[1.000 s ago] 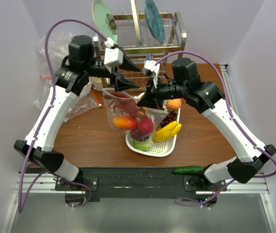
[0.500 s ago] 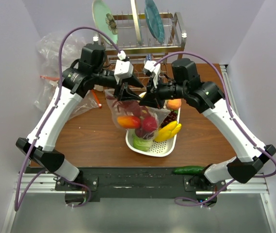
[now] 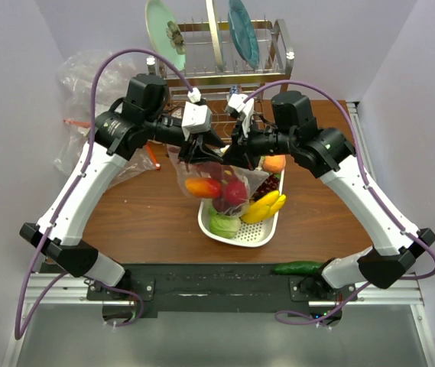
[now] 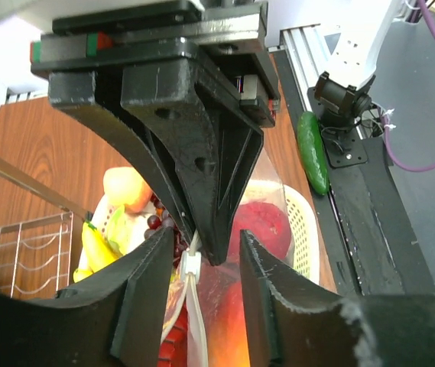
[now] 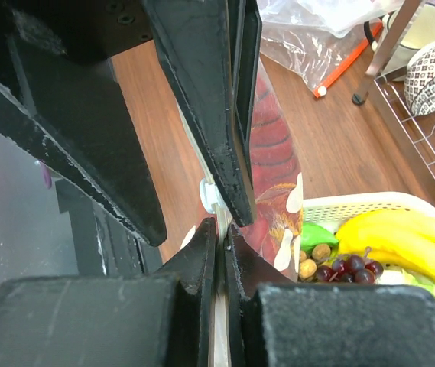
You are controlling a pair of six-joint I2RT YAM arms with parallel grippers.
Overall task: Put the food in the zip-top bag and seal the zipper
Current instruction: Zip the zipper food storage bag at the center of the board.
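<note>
Update from the top view: over the last second your left fingers point(image 3: 191, 147) came down toward the zip-top bag point(image 3: 213, 174). They now sit just beside the right fingers point(image 3: 238, 145) at its mouth. The bag hangs clear of the bench point(image 3: 141, 206), over the white tray point(image 3: 259, 233). The orange pepper point(image 3: 202, 186) and red apple point(image 3: 235, 192) are inside it, and the bananas point(image 3: 267, 206) are in the tray.

Left wrist: the zipper point(image 4: 195, 306) runs up between your left fingers, with its white slider point(image 4: 192, 264) near their tips. There's a gap on both sides, so they're narrow but straddling it rather than pinching.

Right wrist: these fingers are squeezed onto the zipper strip with basically no gap, holding that end.

My read is the pass along the mouth has yet to start, so sealing is still ahead. Once the pass is done, check whether the track has actually locked.
</note>
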